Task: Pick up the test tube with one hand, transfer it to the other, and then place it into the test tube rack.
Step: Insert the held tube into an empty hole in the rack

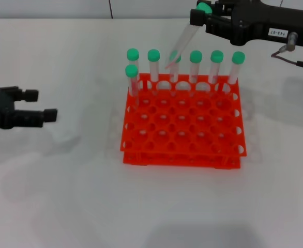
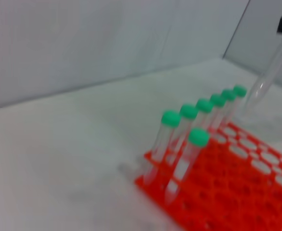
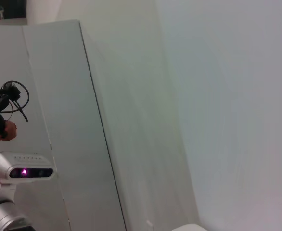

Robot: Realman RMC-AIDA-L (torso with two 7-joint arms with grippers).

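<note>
Head view: right claw (image 1: 199, 14) clamped on the test tube (image 1: 182, 40) at its green cap end, clear body slanting down and away from the claw toward the rack's far row. Test tube rack (image 1: 182, 124) below the claw on the white counter (image 1: 63, 196), seven capped tubes (image 1: 195, 66) standing in it. Left claw (image 1: 38, 107) moving well apart, fingers spread, empty.

Left wrist view: held tube's rounded tip above the far row.

Right wrist view: wall panels, with a camera unit and part of a silver arm at lower left.

Judged light, rigid, slick plastic; cap end offers best purchase.

I see a white tabletop (image 1: 63, 206), pale panel walls (image 3: 218, 96) at 12 o'clock, even soft lighting.
</note>
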